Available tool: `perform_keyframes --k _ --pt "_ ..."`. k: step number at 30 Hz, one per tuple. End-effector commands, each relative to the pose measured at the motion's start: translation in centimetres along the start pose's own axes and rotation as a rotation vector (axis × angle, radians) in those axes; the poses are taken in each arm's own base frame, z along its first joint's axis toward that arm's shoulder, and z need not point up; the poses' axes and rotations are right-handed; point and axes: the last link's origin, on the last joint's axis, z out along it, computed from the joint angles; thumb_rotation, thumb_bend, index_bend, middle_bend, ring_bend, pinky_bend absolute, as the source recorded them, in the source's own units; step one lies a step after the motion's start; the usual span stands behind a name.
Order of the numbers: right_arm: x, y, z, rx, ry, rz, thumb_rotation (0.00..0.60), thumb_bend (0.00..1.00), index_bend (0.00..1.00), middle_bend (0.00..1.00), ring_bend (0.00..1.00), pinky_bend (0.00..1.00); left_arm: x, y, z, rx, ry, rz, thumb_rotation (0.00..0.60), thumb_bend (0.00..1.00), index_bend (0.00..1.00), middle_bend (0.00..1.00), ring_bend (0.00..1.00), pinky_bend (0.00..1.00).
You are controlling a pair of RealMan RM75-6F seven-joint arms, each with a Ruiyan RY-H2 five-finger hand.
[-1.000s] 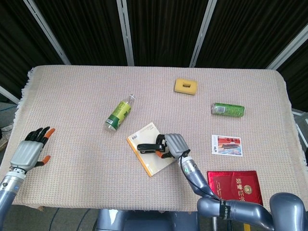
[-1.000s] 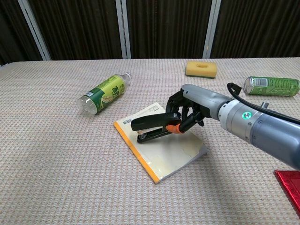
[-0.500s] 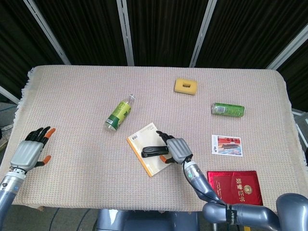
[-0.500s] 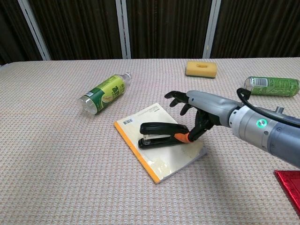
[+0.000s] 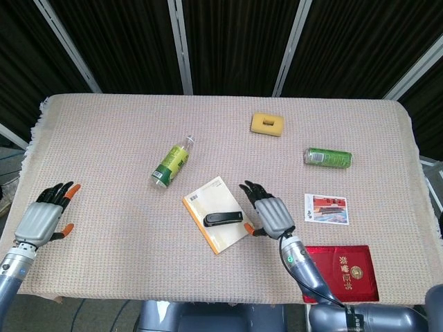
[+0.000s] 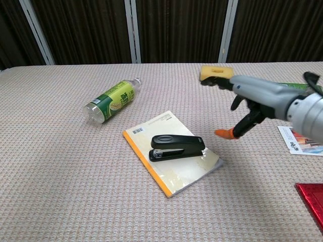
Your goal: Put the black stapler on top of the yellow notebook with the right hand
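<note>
The black stapler [image 5: 223,218] [image 6: 177,146] lies flat on the yellow notebook [image 5: 210,237] [image 6: 176,176], near the middle of the table. My right hand [image 5: 271,213] [image 6: 251,103] hovers to the right of the notebook, apart from the stapler, fingers spread and holding nothing. My left hand [image 5: 45,217] rests open at the table's left front edge, seen only in the head view.
A green bottle [image 5: 171,164] [image 6: 111,100] lies left of the notebook. A yellow sponge [image 5: 267,124] [image 6: 216,73] and a green can [image 5: 327,158] lie farther back. A photo card [image 5: 326,209] and a red booklet [image 5: 344,272] sit at the right front.
My right hand has let go of the stapler, opened and drawn back to the right. The stapler now lies flat on the notebook. The left hand has not moved.
</note>
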Motion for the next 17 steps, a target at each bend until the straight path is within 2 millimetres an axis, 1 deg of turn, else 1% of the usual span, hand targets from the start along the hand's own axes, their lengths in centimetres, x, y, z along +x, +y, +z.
perform_keyframes --k 1,2,3,4,6,7,8,10,11,14,17 --pt "2.8 2.4 -3.6 -0.060 0.089 -0.088 0.600 0.22 0.00 0.00 0.00 0.18 0.2 0.0 -0.2 -0.001 0.013 0.000 0.600 0.32 0.00 0.00 0.00 0.11" --pt "3.4 3.1 -4.5 -0.081 0.112 -0.107 0.600 0.21 0.00 0.00 0.00 0.16 0.3 0.0 -0.3 -0.002 0.018 0.000 0.600 0.32 0.00 0.00 0.00 0.11" --pt "4.3 4.3 -5.9 -0.115 0.147 -0.139 0.600 0.21 0.00 0.00 0.00 0.11 0.4 0.0 -0.4 -0.002 0.027 -0.001 0.600 0.32 0.00 0.00 0.00 0.11" --pt "4.7 4.9 -6.7 -0.132 0.163 -0.157 0.600 0.20 0.00 0.00 0.00 0.06 0.5 -0.1 -0.4 -0.001 0.032 -0.002 0.600 0.32 0.00 0.00 0.00 0.11" --pt "5.4 6.8 -8.7 -0.192 0.199 -0.204 0.600 0.20 0.00 0.00 0.00 0.01 0.7 -0.1 -0.6 0.000 0.043 -0.005 0.600 0.32 0.00 0.00 0.00 0.11" --pt "5.6 7.6 -9.7 -0.218 0.212 -0.217 0.600 0.20 0.00 0.00 0.00 0.00 0.8 -0.1 -0.6 0.000 0.049 -0.006 0.600 0.32 0.00 0.00 0.00 0.11" --pt "5.8 9.0 -11.2 -0.259 0.222 -0.232 0.600 0.20 0.00 0.00 0.00 0.00 1.0 -0.2 -0.8 0.001 0.060 -0.008 0.600 0.32 0.00 0.00 0.00 0.11" --pt "5.9 10.7 -13.0 -0.320 0.238 -0.254 0.600 0.20 0.00 0.00 0.00 0.00 1.1 -0.2 -0.9 0.001 0.071 -0.008 0.600 0.32 0.00 0.00 0.00 0.11" --pt "6.0 11.9 -14.3 -0.360 0.256 -0.271 0.600 0.20 0.00 0.00 0.00 0.00 1.2 -0.2 -0.9 -0.001 0.078 -0.008 0.600 0.32 0.00 0.00 0.00 0.11" --pt "5.5 14.2 -16.9 -0.447 0.283 -0.294 0.600 0.19 0.00 0.00 0.00 0.00 1.2 0.1 -0.9 -0.006 0.090 -0.008 0.600 0.32 0.00 0.00 0.00 0.11" --pt "5.2 15.6 -18.7 -0.503 0.303 -0.277 0.600 0.19 0.00 0.00 0.00 0.00 1.2 0.4 -0.7 -0.016 0.101 -0.004 0.600 0.32 0.00 0.00 0.00 0.11"
